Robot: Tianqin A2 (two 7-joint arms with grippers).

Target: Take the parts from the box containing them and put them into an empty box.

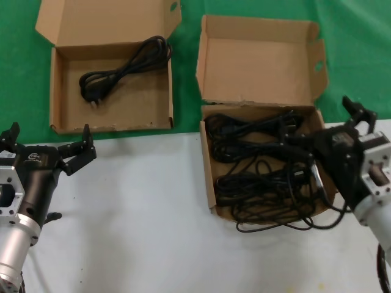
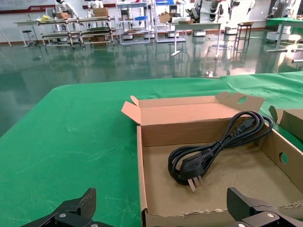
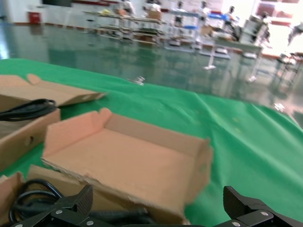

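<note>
A green cloth (image 1: 18, 73) covered the far part of the table, with a white surface (image 1: 140, 213) nearer the robot. On the green stood the wider shallow box (image 1: 61, 91), lid thrown back, holding one coiled black power cable (image 1: 125, 64) with its plug toward the robot's side. To its right stood the squarish box (image 1: 209, 177), its flapped lid thrown back, crammed with a tangle of black cables (image 1: 256, 171); one loop spilled over the near wall onto the white.

The right gripper (image 1: 333, 137) hung over the right side of that squarish box, its fingers spread wide and nothing visibly between them. The left gripper (image 1: 49, 146) waited over the white surface just before the wider box, fingers also spread wide and empty.

The cables looked light, limp and rubbery, so one would likely sag and drag its neighbours along if lifted by a single strand. A bundled middle section of one coil seemed the better hold, since several strands pinched together would give bulk and grip; the hard plug ends looked smaller and easier to slip. The interlaced loops made snagging on the box wall a fair risk.
</note>
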